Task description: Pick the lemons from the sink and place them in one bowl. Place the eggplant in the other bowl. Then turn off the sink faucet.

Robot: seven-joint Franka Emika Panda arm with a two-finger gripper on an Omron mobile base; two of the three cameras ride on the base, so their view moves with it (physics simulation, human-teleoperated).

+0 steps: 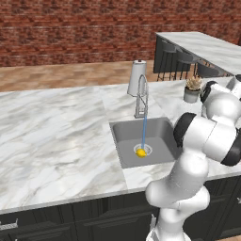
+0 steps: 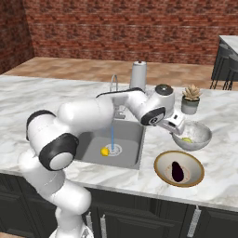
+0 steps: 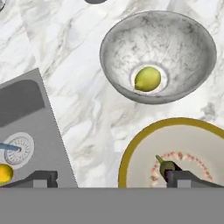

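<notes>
A bright yellow lemon lies by the drain ring in the sink. Water runs from the chrome faucet onto the drain. The greenish lemon rests in the deep speckled grey bowl. The eggplant lies in the shallow tan-rimmed bowl, partly hidden by a finger tip in the hand view. My gripper hangs open and empty above the counter, by the grey bowl's left rim.
A pale tapered cylinder stands behind the faucet. A small potted plant sits on the counter beyond the grey bowl. My arm reaches across over the sink's right side. Wide marble counter lies left of the sink.
</notes>
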